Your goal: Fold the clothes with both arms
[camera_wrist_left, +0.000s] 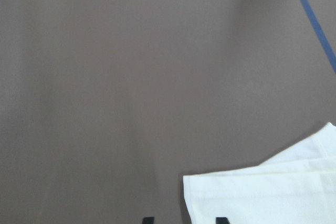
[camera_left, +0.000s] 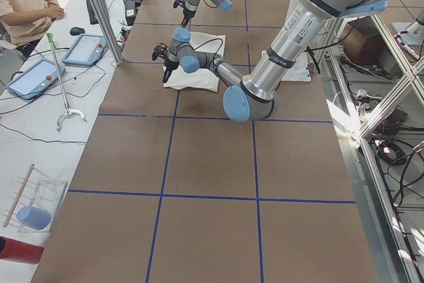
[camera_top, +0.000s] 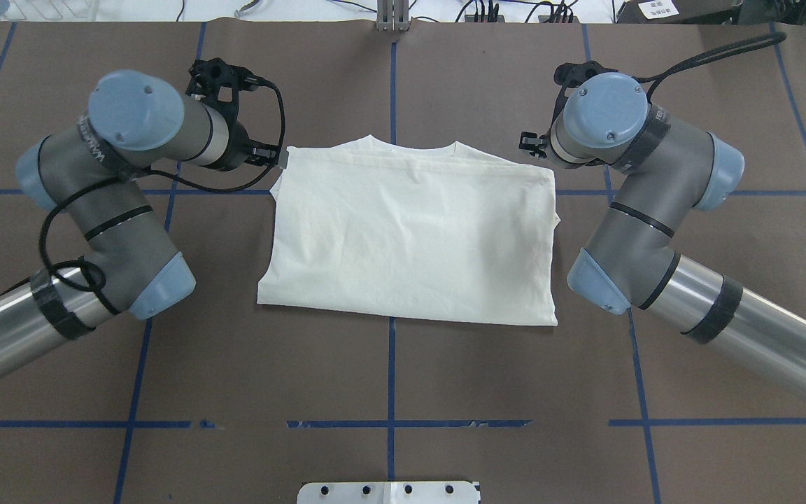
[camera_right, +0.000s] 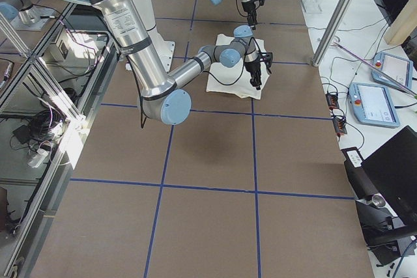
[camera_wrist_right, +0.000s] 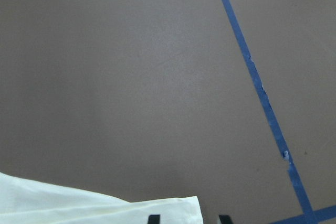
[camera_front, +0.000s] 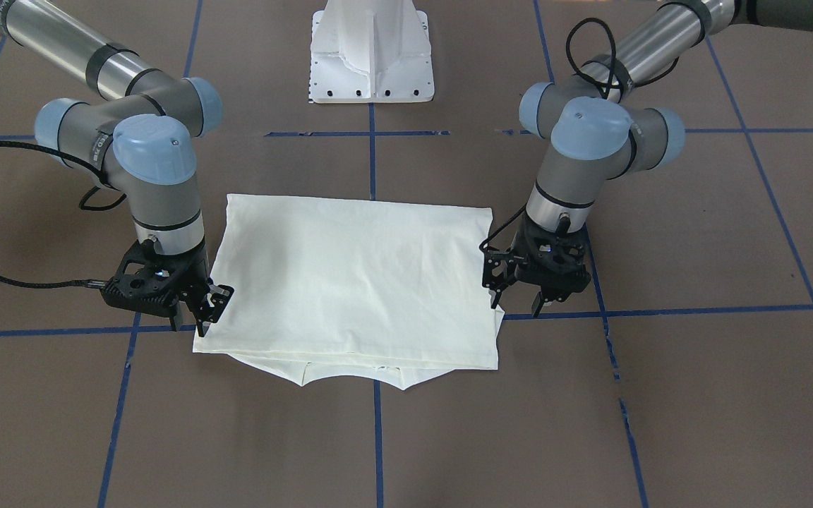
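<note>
Shirt [camera_front: 353, 275] lies folded flat — plain cream rectangle, neckline edge peeking out.

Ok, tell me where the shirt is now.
In the overhead view the folded shirt lies mid-table between the left arm and the right arm.

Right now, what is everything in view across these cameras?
T-shirt: one, cream, folded flat mid-table.
Table: one, brown with blue tape grid.
Pedestal: one, white, at the table's robot edge.
Tablets: two, blue-rimmed, on the side bench.
Person: one, beige shirt, at that bench.
Left arm: one, silver-grey, blue caps, beside the shirt.
Right arm: one, same colours, opposite side.
Left gripper: one, black, open, at a far shirt corner.
Right gripper: one, black, open, at the other far corner.
</note>
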### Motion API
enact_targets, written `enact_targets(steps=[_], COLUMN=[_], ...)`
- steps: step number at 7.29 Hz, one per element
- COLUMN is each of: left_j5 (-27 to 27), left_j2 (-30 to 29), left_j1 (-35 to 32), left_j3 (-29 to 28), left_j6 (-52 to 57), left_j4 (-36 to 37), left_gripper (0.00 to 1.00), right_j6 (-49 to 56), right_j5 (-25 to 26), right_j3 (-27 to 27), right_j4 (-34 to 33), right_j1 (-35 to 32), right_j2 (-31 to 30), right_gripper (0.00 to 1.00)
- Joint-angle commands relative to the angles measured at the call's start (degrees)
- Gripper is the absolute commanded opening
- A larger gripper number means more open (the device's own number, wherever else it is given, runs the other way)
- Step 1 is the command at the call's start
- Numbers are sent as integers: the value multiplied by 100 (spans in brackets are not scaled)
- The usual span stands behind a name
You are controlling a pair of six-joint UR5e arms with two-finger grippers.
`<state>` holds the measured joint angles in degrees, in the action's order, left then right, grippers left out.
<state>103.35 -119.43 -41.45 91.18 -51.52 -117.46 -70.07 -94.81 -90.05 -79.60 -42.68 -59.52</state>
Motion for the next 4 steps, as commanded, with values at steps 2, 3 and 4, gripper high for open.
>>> enact_targets(steps=[2, 3, 4], left_j5=[-637, -710, -711], left_j2=[1000, 1010, 1001], left_j1=[1249, 1410, 1481], left_j3=[814, 788, 796], left_j6=[-1084, -1323, -1517], left_j4=[-750, -778, -778], left_gripper=[100, 78, 63], right_j6=[99, 99, 108], right_j5=[-46, -46, -46], right_j3=[-74, -74, -74], right_j4=[14, 14, 14], right_j1=[-13, -21, -30], right_j2=[-42, -42, -42], right_gripper=[100, 100, 100])
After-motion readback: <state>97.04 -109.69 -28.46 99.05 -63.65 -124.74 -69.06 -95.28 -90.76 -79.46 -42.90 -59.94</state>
